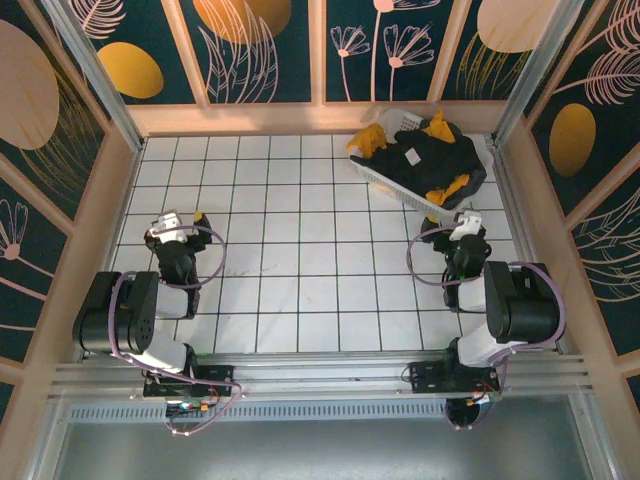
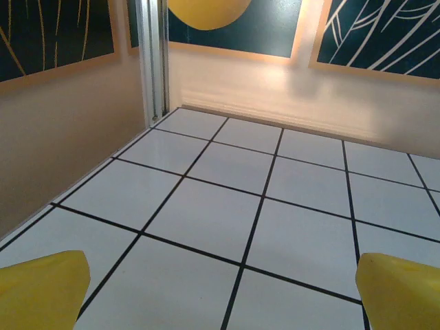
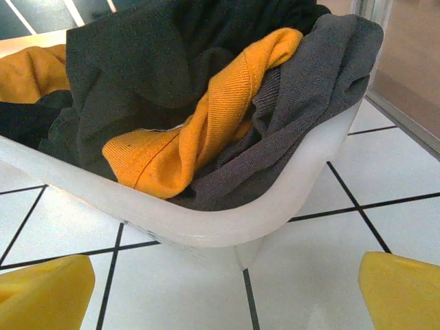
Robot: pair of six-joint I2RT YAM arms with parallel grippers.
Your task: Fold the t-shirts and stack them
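White gridded table point(image 1: 300, 260) is topped at its far right corner by a smooth plastic lattice basket point(image 3: 206, 230), its long axis diagonal. Inside, a black t-shirt point(image 1: 450, 160) and ribbed mustard t-shirts point(image 3: 206, 130) are heaped, crumpled, their direction unreadable. The jaws of the left gripper point(image 2: 220, 295) and right gripper point(image 3: 220, 289) are spread wide, nothing held.

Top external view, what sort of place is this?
Likely a robot lab test cell, not a home: a gridded white table boxed in by leaf-print panels, with a white basket of t-shirts in the far right corner.
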